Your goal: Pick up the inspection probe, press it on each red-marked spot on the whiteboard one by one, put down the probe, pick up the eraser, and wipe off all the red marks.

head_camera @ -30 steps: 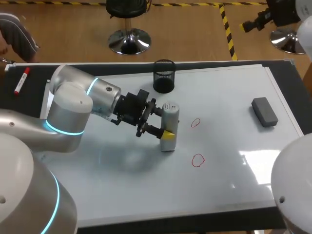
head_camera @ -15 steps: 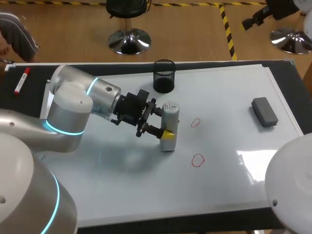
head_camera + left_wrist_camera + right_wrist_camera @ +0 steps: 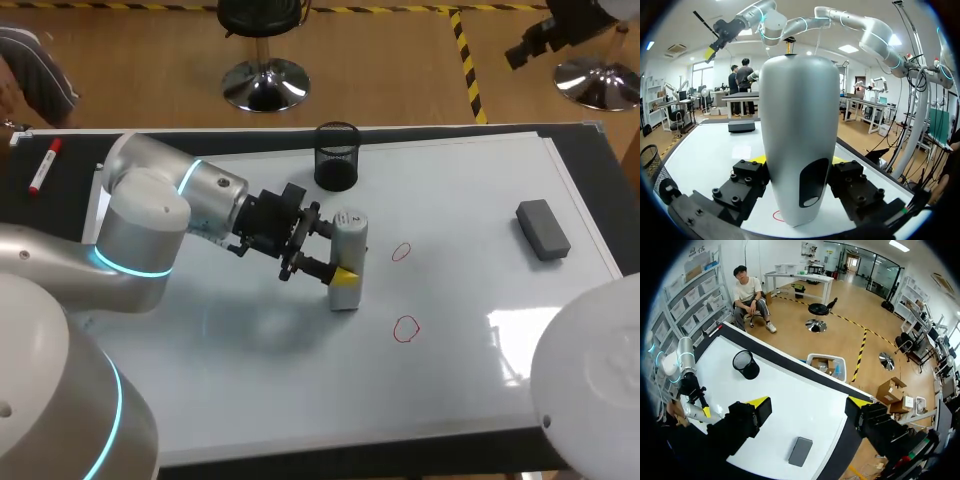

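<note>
Head view puts the pale grey, round-shouldered inspection probe (image 3: 350,240) upright in the air above the whiteboard (image 3: 250,380), near its middle and a little toward the far edge. My left gripper (image 3: 340,250) is clenched on it from two sides. The left wrist view confirms this: the probe (image 3: 799,125) fills the gap and both yellow-tipped fingers of the gripper (image 3: 799,165) press its flanks, low on the body.

The far red ring (image 3: 401,251) and the near red ring (image 3: 406,328) both lie to the right of the probe and apart from it, so I judge no spot is being pressed. The dark grey block eraser (image 3: 543,229) rests near the right edge, well apart from everything. A black mesh cup (image 3: 337,157) stands at the far edge, close behind the probe. My right gripper (image 3: 809,401) hangs high over the surface, released, with nothing between its fingers.

What worries me:
- The body looks smooth and tapered. With so low a hold, a firm press could tip it or push it up through the pads.
- Sliding it across instead of keeping it lifted could smear a ring before it is checked.
- The probe's bulk hides the board beneath it from the wrist camera, so I could land off-centre.
- A careless move could clip the cup.
</note>
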### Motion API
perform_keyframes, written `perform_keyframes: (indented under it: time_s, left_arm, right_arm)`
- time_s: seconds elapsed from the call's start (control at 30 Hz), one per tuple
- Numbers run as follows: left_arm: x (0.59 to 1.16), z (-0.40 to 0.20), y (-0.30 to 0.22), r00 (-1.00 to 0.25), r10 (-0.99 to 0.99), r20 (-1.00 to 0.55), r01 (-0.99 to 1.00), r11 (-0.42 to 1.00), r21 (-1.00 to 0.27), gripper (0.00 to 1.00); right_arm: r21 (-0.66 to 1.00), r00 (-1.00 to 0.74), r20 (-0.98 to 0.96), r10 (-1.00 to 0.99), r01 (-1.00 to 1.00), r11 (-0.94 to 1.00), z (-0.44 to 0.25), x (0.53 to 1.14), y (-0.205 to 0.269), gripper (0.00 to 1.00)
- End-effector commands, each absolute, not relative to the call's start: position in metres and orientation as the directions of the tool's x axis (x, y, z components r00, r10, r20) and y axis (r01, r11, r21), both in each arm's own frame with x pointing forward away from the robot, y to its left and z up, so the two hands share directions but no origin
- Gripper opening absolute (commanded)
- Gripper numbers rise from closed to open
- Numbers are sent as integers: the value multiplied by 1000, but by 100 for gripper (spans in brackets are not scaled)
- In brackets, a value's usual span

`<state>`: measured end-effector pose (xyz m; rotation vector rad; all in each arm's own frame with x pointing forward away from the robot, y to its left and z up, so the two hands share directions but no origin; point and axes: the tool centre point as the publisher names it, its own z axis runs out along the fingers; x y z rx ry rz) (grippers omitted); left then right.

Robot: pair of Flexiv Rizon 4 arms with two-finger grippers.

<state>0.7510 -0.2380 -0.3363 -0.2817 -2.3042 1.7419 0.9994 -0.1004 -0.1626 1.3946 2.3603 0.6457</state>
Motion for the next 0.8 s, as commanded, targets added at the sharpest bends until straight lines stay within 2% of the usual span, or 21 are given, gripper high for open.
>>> perform_keyframes:
  time_s: [0.03, 0.27, 0.6, 0.8]
  left_arm:
    - [749, -344, -238, -953, 293, 72, 9, 267, -964, 0]
    - [749, -344, -238, -953, 293, 72, 9, 267, -964, 0]
    - [749, -344, -238, -953, 293, 72, 9, 267, -964, 0]
    - [749, -344, -238, -953, 293, 72, 9, 267, -964, 0]
  right_arm:
    - [358, -466, -38, 884, 820, 447, -153, 986, -103, 100]
    - [299, -428, -20, 904, 860, 414, -158, 967, -115, 100]
    - [261, -249, -63, 966, 930, 257, -173, 942, -121, 100]
    - [259, -215, -56, 975, 940, 223, -179, 923, -129, 100]
